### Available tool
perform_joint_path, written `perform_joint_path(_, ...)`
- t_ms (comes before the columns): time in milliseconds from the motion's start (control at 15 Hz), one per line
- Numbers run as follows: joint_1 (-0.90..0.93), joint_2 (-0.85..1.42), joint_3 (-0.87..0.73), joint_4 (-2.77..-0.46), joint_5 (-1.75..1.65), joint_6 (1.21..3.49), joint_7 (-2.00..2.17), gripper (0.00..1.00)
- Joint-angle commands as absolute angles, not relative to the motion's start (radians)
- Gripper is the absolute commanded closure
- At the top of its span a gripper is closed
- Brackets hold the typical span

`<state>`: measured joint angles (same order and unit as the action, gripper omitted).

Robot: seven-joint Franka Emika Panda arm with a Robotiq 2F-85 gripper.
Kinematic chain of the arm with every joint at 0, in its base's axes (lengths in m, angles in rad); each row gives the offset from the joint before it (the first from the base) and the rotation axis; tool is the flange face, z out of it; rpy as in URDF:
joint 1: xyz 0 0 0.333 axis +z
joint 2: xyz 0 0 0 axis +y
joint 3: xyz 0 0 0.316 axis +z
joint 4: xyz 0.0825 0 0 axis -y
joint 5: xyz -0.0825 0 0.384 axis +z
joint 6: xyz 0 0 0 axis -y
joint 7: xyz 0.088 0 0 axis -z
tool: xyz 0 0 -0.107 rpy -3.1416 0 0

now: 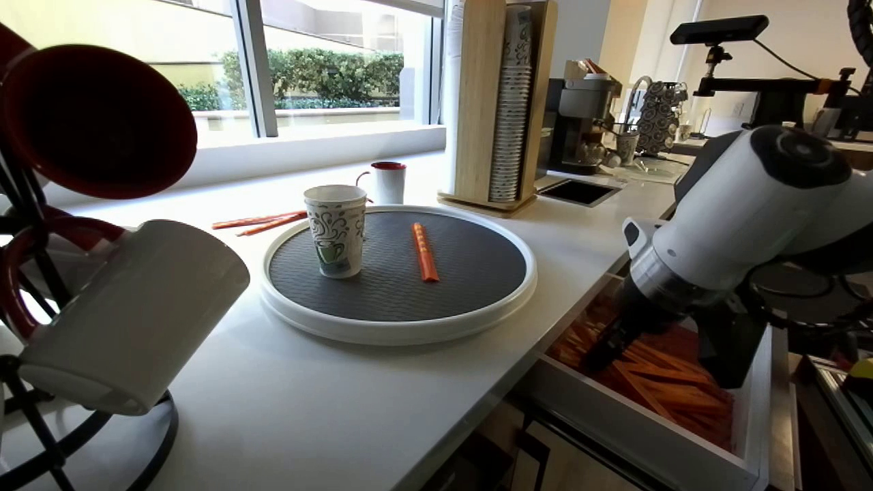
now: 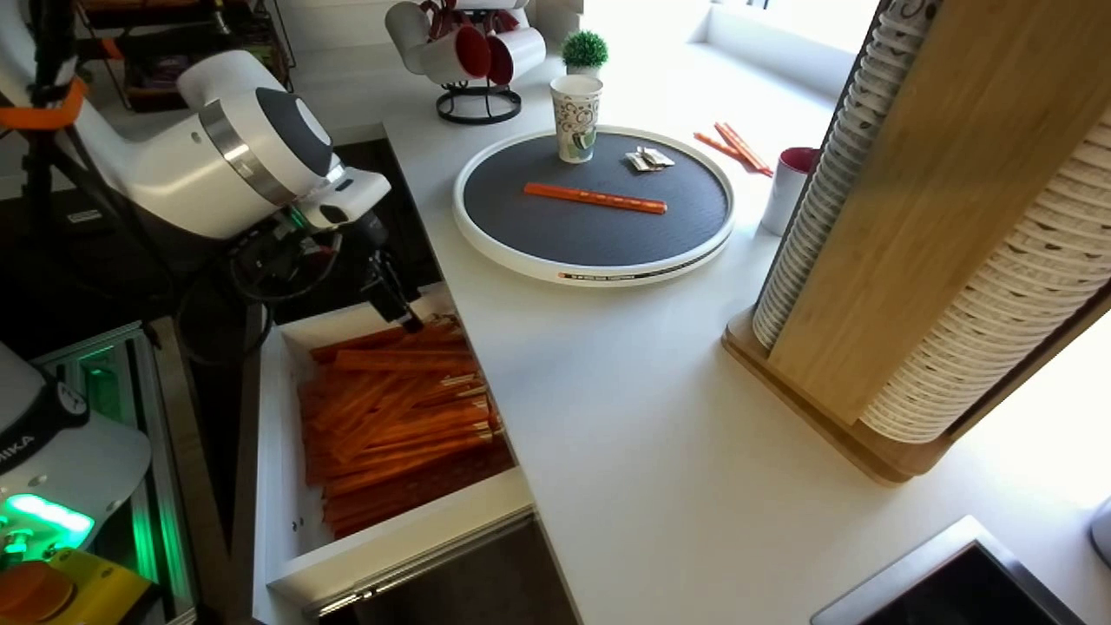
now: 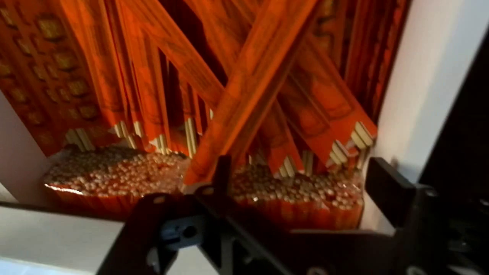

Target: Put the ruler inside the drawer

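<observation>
Hanging over drawer (image 2: 408,538): pincer (image 3: 301,168), jaws spread. Drawer heaped with orange strips (image 2: 391,425), some hidden behind pincer. Two more strips (image 2: 745,148) near mug (image 2: 784,195) on desk (image 2: 625,391), one strip (image 2: 595,198) on round board (image 2: 608,239). Cannot tell which is ruler.

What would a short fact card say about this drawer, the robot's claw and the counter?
Container: white drawer, pulled open
Contents: orange-red chopstick packets
Robot: gripper, open, over the drawer
Worktop: round grey-topped platform on a white counter
On platform: upright paper cup, long orange-red strip lying flat, small packets
Near platform: red-lined mug, two more orange strips
</observation>
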<state>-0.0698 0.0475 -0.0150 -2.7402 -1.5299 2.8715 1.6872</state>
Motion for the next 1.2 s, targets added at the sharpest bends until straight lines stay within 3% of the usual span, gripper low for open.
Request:
perform_joint_path(0,-0.089,-0.106,-0.03,-2.806,-1.495,3.02,1.589,0.0)
perform_joint_path(333,-0.101,-0.166,-0.08,-2.81,-1.438,3.264,1.522,0.0)
perform_joint_path(667,-0.116,-0.109,-0.148,-2.746,-1.609,3.465,1.753,0.0)
perform_joint_path(933,-0.14,-0.153,-0.151,-2.745,-1.833,3.468,2.024,0.0)
perform_joint_path(1133,-0.13,-0.127,-0.155,-2.743,-1.783,3.461,1.957,0.0)
